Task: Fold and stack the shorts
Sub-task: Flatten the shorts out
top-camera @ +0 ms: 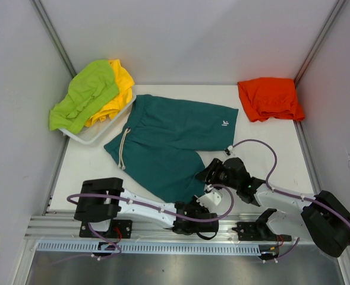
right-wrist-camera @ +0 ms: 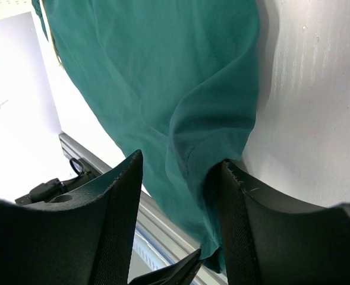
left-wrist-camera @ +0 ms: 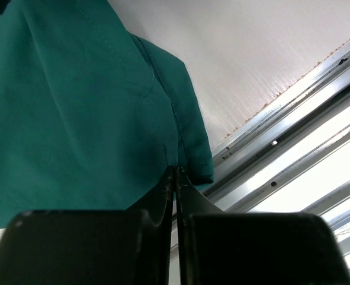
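The teal green shorts (top-camera: 169,139) lie spread flat mid-table, drawstring to the left. My left gripper (top-camera: 196,200) sits at the near hem of one leg, and its fingertips (left-wrist-camera: 175,172) are shut on the hem of the teal shorts (left-wrist-camera: 73,107). At the same leg's inner edge, my right gripper (top-camera: 206,174) is open. A fold of the teal shorts (right-wrist-camera: 163,77) lies between its fingers (right-wrist-camera: 180,159), touching the right one. Orange shorts (top-camera: 270,98) lie bunched at the back right. Lime green shorts (top-camera: 85,95) and yellow shorts (top-camera: 120,89) are piled at the back left.
A white basket (top-camera: 97,135) holds the lime and yellow pile at the back left. A metal rail (top-camera: 163,228) runs along the near table edge, just beside the left gripper's hem (left-wrist-camera: 293,136). Grey walls close in both sides.
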`<state>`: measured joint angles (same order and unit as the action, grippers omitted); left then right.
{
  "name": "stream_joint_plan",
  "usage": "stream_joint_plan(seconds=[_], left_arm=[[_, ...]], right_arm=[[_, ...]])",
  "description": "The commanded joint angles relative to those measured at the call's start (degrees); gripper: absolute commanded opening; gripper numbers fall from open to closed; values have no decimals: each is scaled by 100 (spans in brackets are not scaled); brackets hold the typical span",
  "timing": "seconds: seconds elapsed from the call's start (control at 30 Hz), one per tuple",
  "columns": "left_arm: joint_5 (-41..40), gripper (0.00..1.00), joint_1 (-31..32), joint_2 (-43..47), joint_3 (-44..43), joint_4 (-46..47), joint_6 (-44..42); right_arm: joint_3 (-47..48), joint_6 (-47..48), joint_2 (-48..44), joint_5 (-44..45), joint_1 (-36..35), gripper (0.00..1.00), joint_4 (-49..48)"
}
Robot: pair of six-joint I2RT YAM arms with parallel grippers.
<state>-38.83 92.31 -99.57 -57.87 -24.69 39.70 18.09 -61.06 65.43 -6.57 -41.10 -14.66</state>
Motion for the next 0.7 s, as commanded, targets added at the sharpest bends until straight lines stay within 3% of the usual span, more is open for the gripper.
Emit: stream_joint_plan(seconds=[0.0, 0.13, 0.4, 0.67], left_arm=[[-116, 0, -20, 165, 65, 69, 239], [-151, 0, 32, 534, 433, 315, 310], [-11, 0, 50, 1378, 987, 658, 363], [-46, 0, 50, 1756, 1058, 518, 398]], right_arm=[[134, -64, -101, -2, 41, 53, -107], [73, -187, 40, -11, 85, 59, -292], [-139, -442, 259, 428, 155, 59, -977], [-86, -468, 497, 857, 383, 61, -828]])
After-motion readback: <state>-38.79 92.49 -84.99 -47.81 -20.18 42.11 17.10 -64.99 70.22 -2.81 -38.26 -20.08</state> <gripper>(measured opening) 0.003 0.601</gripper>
